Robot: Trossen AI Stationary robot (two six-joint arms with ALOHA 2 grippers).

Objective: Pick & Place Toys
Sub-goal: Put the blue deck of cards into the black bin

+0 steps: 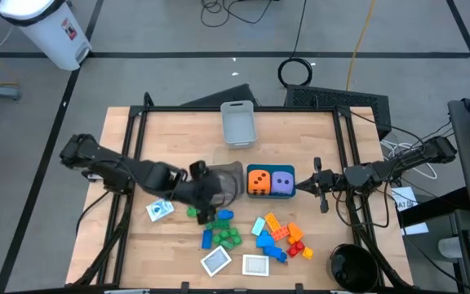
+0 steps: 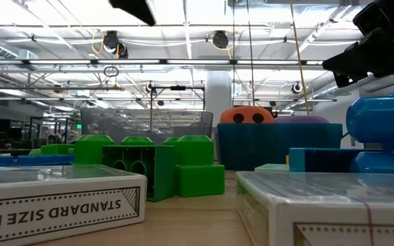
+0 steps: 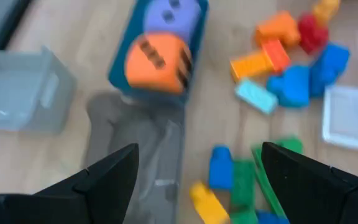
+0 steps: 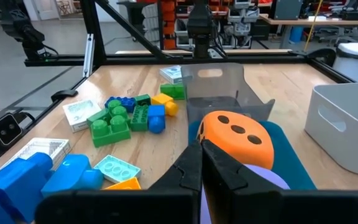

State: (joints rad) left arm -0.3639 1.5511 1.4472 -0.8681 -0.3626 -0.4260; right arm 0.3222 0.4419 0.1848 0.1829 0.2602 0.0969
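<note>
The left hand [image 1: 210, 196], fingers spread and empty, hovers over the bricks [image 1: 219, 227] (apparently untouched) and could scatter them if lowered off-centre

An orange die [image 1: 259, 180] and a purple die [image 1: 282, 181] sit side by side in the teal bin. Green and blue bricks [image 1: 221, 233] cluster near the table's front; orange, red and blue bricks [image 1: 280, 235] lie beside them. Three white-edged cards [image 1: 255, 265] lie flat nearby.
</note>
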